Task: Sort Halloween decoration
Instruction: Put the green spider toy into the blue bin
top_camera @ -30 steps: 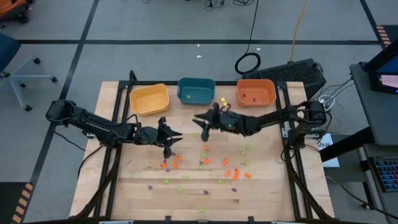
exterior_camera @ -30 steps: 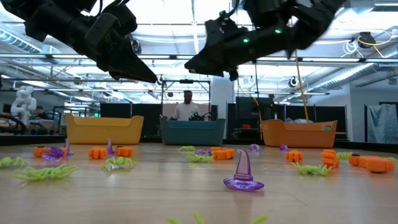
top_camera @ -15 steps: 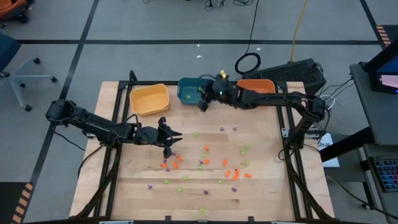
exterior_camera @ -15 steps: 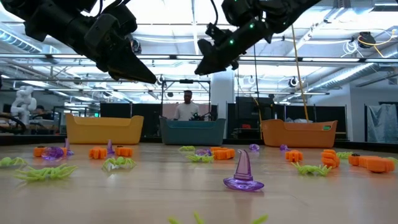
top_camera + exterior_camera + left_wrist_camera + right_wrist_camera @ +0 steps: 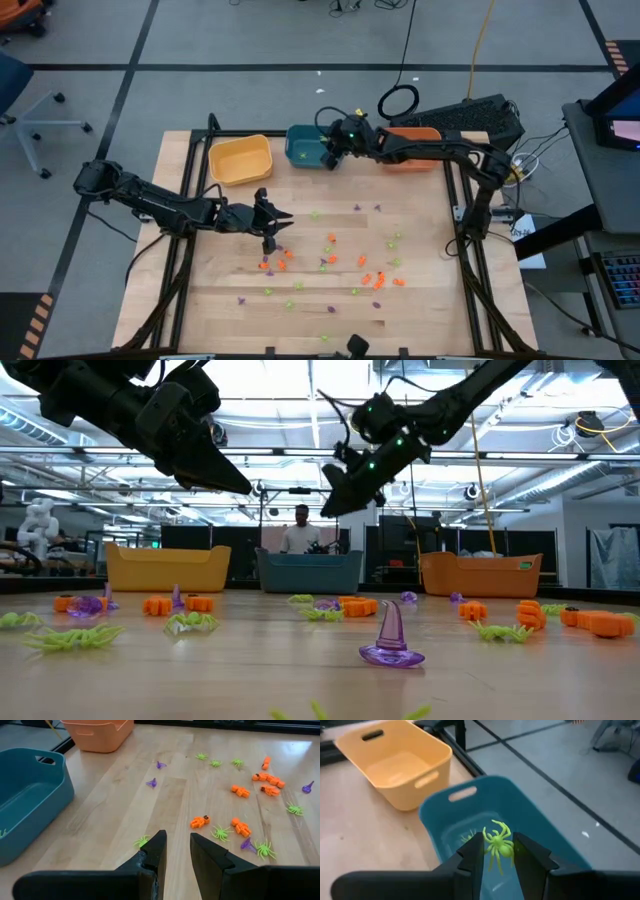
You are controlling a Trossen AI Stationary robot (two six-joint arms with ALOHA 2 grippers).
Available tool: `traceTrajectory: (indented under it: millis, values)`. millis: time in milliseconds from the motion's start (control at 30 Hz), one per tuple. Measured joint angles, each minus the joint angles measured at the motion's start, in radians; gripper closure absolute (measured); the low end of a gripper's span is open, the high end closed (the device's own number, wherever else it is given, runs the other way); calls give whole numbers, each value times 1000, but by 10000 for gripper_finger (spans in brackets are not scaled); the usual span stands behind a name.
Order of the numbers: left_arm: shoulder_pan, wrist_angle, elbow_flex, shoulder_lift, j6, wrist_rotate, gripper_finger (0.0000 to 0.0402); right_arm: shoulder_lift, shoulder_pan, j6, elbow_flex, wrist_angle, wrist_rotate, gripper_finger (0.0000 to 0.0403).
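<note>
My right gripper (image 5: pixel 327 160) hangs over the near rim of the teal bin (image 5: pixel 312 143), shut on a light-green spider (image 5: pixel 497 845). A second green spider (image 5: pixel 467 838) lies on that bin's floor. My left gripper (image 5: pixel 282 219) hovers above the table's left middle, nearly shut, with nothing between its fingers (image 5: pixel 156 851). Beyond it, orange, green and purple trinkets (image 5: pixel 330 262) lie scattered on the wooden table (image 5: pixel 430 300); in the left wrist view an orange figure (image 5: pixel 199 821) and a green spider (image 5: pixel 142 841) lie closest. My right gripper pinches the green spider's body (image 5: pixel 501 849) between its two fingers. The fingers slant down toward the table's left side. The spider's legs stick out past the fingertips, and it hangs clear above the inside of the teal bin.
A yellow bin (image 5: pixel 240 158) stands left of the teal one and an orange bin (image 5: pixel 412 148) right of it, all along the far edge. A purple witch hat (image 5: pixel 390 640) stands near the front. A person (image 5: pixel 300 532) shows in the room behind.
My right gripper has swung from above the table's middle toward the far edge and now hangs over the teal bin, with the green spider still in it. The trinkets on the table have stayed where they were.
</note>
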Motion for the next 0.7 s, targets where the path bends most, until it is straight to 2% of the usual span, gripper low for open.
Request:
traceTrajectory:
  millis: [267, 400, 500, 700]
  values:
    - [0, 0, 0, 0, 0, 0, 314, 70, -21, 18, 0, 4, 1, 316]
    - [0, 0, 0, 0, 0, 4, 314, 90, -21, 35, -1, 0, 53, 310]
    - [0, 0, 0, 0, 0, 5, 314, 90, -21, 37, -1, 2, 59, 284]
    - [0, 0, 0, 0, 0, 5, 314, 72, -18, 36, -1, -3, 57, 206]
